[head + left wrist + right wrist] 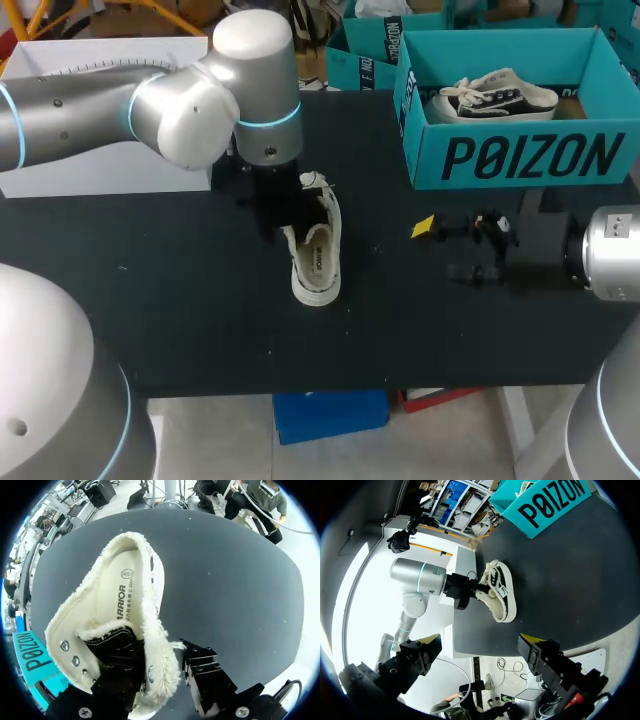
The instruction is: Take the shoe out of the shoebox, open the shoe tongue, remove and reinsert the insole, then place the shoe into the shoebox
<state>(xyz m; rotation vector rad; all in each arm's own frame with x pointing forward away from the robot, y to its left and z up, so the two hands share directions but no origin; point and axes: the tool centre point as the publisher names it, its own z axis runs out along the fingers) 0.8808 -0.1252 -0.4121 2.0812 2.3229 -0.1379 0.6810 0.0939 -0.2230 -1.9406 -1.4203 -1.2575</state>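
Note:
A cream shoe [316,255] with fleece lining lies on the black table [200,300], its opening turned up. My left gripper [275,195] is at its laced end. In the left wrist view the left gripper [160,675] straddles the shoe [125,595]: one finger sits inside by the black tongue [117,647], and the other finger [202,672] is just outside the fleece collar. The jaws stand partly closed. My right gripper [450,250] is open to the shoe's right, holding nothing. From the right wrist view the shoe [497,592] lies ahead of the right gripper [480,655].
The teal shoebox [520,155] stands at the back right with a black-and-white shoe [495,97] inside. A second teal box [365,55] is behind it. A white box [100,170] sits at the back left. Bare table lies in front of the shoe.

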